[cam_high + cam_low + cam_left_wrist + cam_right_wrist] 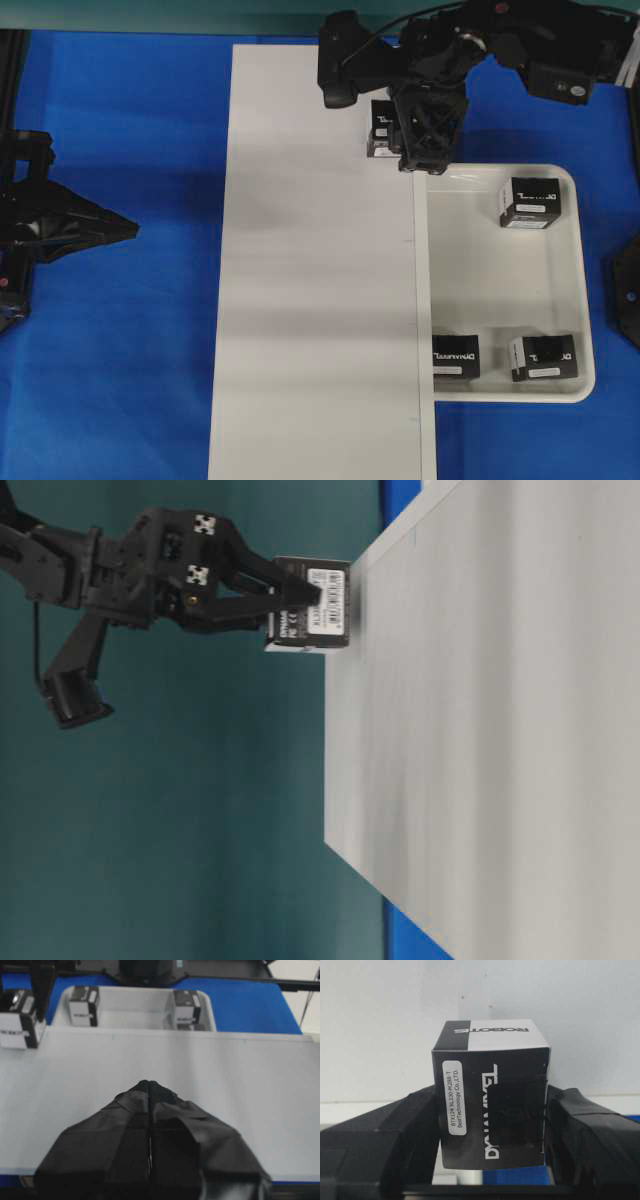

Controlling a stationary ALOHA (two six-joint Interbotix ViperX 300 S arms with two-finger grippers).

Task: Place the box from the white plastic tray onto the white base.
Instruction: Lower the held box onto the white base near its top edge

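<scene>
The right gripper [492,1110] is clamping the box [382,128] over the far edge of the white base [320,300], beside the tray [580,290]; lowering it flat before releasing seems wise. The left gripper [150,1091] is sitting closed

Black box [492,1105] with white lettering; white base [320,300]; blue table [120,350].

The box [492,1110] is looking like smooth black card — a faint sheen, white paper label. The white base [320,300] is reading matt and plain. The white plastic tray [583,290] is showing glossy plastic. The desk [120,350] is presenting a flat blue matt surface. The right hand [490,1160] is appearing matt black — slightly textured pads.
</scene>
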